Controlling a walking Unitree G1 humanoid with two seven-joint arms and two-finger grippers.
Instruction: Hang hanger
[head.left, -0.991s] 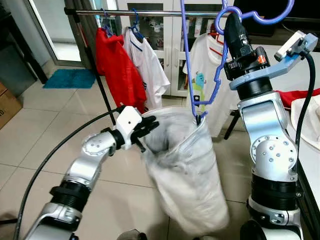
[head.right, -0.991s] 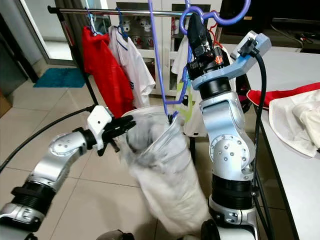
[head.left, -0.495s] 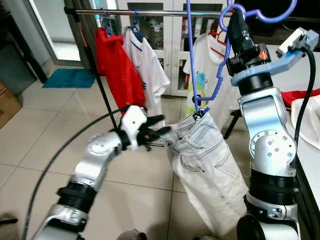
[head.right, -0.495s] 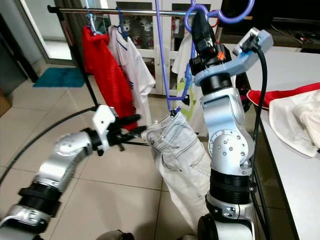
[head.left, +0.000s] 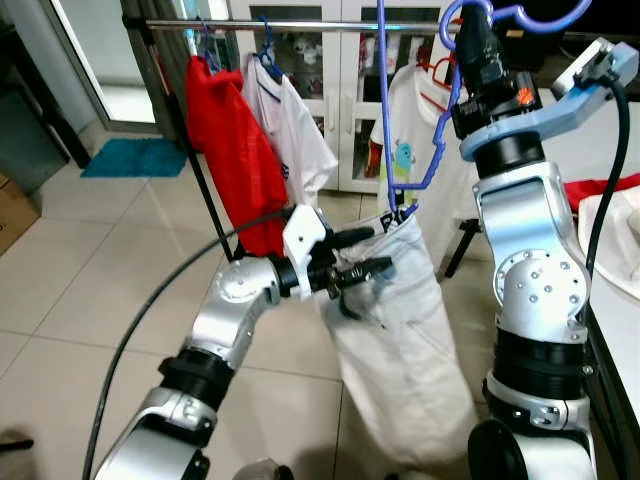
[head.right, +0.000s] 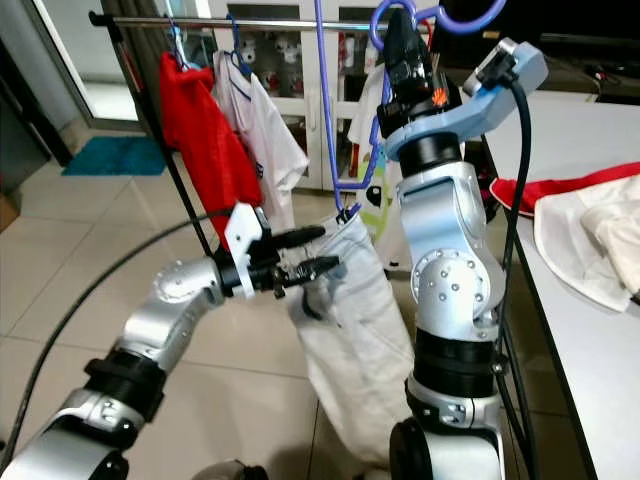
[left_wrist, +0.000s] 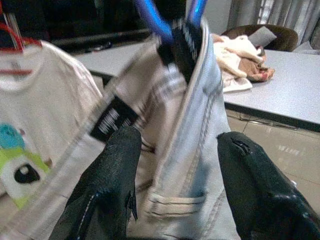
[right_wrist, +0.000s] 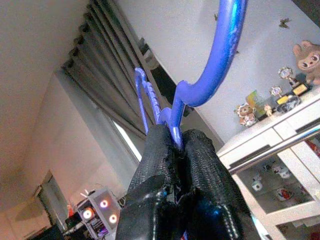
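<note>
High on the right, my right end effector (right_wrist: 176, 145) was clamped on the blue hanger (head.left: 400, 150); pale jeans (head.left: 400, 330) hung from it, my left end effector (head.left: 365, 255) spread apart at their waistband.

One blue hanger (head.left: 385, 120) carries one pair of pale jeans (head.left: 400, 340). The rail (head.left: 300, 24) behind holds three more garments: one red shirt (head.left: 228, 150), one white shirt (head.left: 296, 135) and one white T-shirt with a cartoon print (head.left: 405, 140). Two grippers are in view, the left gripper (head.left: 372, 252) and the right gripper (head.left: 478, 40), and one blue mat (head.left: 135, 157) lies on the floor.
</note>
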